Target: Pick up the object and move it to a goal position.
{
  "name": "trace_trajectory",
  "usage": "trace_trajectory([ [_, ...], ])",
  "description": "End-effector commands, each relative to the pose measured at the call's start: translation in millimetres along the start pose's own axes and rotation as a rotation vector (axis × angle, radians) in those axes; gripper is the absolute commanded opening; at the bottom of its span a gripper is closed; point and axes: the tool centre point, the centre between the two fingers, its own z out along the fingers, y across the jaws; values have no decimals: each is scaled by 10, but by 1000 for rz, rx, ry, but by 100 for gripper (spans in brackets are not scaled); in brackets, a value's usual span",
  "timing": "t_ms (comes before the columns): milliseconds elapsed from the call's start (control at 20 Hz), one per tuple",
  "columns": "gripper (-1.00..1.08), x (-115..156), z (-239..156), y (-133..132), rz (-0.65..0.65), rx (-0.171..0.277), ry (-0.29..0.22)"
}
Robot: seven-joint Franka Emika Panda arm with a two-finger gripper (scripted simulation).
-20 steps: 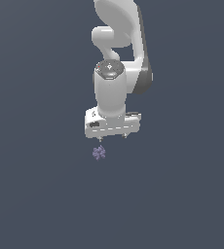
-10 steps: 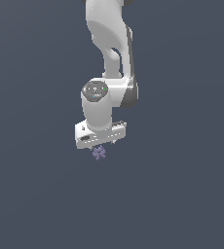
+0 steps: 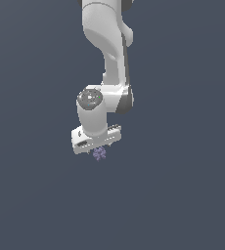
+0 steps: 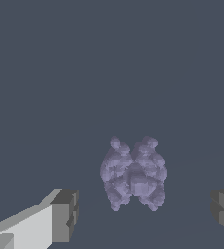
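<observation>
The arm reached down from the top of the exterior view, and its end effector (image 3: 100,148) hung directly above the object (image 3: 100,154), which lay on the table (image 3: 183,195) just below it, slightly toward the exterior view's left of centre. In the wrist view the object (image 4: 133,174) sat between the two fingers (image 4: 65,215), apart from both, with clear gaps on either side; it lay nearer the middle of the span than either finger.
</observation>
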Motion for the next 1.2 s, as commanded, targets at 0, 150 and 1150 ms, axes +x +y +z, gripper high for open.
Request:
trace_trajectory([
  [0,100,0,0,0,0,0,0],
  [150,100,-2,37,2,0,0,0],
  [1150,-100,0,507,5,-5,0,0],
])
